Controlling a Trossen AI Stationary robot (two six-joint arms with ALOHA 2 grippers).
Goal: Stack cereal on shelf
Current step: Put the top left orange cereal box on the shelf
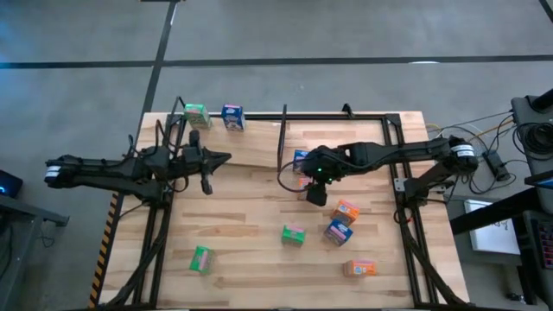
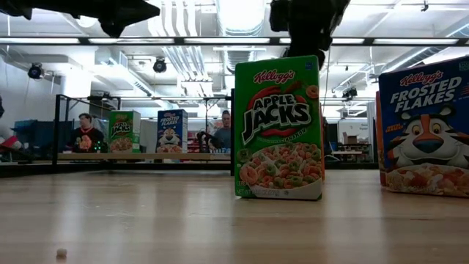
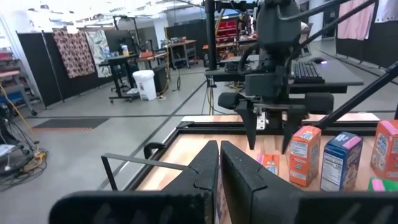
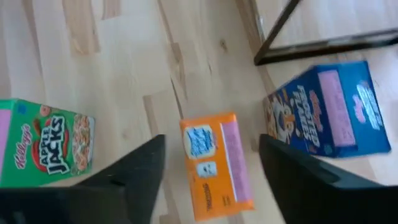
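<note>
1. Knocking aside the orange cereal box [image 4: 217,163] is the main risk: the right gripper [image 4: 211,171] hangs right above it with a finger on each side. It lies flat in the right wrist view, so a sideways drift on the way down would clip the top edge and shift it.
2. Second risk: the blue Frosted Flakes box [image 4: 329,109] stands just beside the orange one, close to the shelf's [image 1: 259,155] black divider rod [image 1: 282,138]. An off-centre finger could land on it or drag it along.
3. Right jaws: spread wide, wider than the orange box, holding nothing. No contact visible; fingers straddle the box with clear gaps on both sides.
4. Left gripper [image 3: 219,171]: fingers pressed together, empty, parked above the table's left side, pointing at the right arm.
5. Cereal locations:
   - One green box [image 1: 195,114] and one blue box [image 1: 232,116] already stand on the shelf at the back left.
   - An Apple Jacks box [image 2: 278,128] stands on the tabletop [image 1: 251,233].
   - The others are scattered across the front and right of the table.
</note>
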